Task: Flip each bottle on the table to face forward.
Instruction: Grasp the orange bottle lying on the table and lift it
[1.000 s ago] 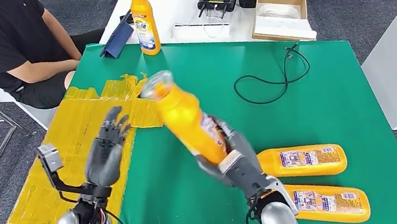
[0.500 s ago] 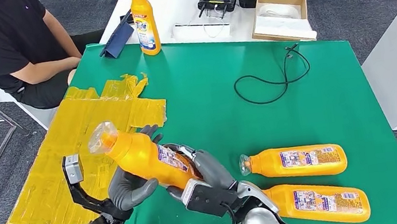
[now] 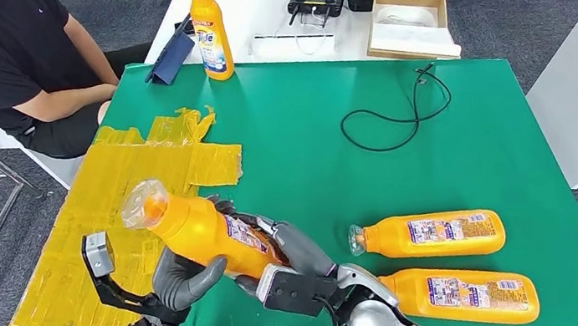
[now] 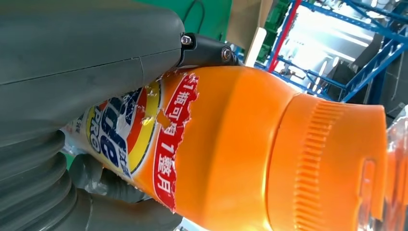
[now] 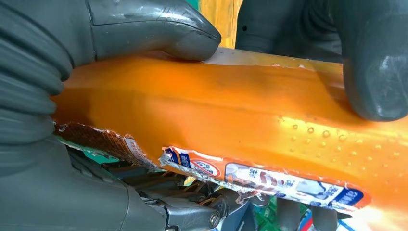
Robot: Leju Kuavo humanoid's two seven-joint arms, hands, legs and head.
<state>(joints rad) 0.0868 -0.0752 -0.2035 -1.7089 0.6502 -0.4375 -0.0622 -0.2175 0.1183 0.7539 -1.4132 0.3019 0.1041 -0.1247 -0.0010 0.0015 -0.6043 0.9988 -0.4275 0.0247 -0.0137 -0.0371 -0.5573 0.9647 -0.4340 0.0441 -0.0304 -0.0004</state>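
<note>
An orange detergent bottle (image 3: pixel 197 230) is held tilted above the table's front left, cap toward the left. My right hand (image 3: pixel 294 255) grips its lower body and my left hand (image 3: pixel 183 278) wraps it from below. The left wrist view shows its torn label and ribbed cap (image 4: pixel 332 168) close up. In the right wrist view my fingers (image 5: pixel 154 26) press on the orange body (image 5: pixel 231 110). Two more orange bottles lie flat at the front right, one (image 3: pixel 434 235) nearer the middle and one (image 3: pixel 463 296) at the table's edge. A further bottle (image 3: pixel 210 32) stands upright at the far edge.
A green mat (image 3: pixel 371 169) covers the table, with yellow taped sheeting (image 3: pixel 106 212) lying flat on its left side. A black cable (image 3: pixel 397 115) loops at the back. A person in black (image 3: pixel 11 65) sits at the far left. A cardboard box (image 3: pixel 408 19) and devices sit on the white table behind.
One second ago my right hand alone held the bottle up near the middle. It has swung down and left, and my left hand has closed around it from below.
</note>
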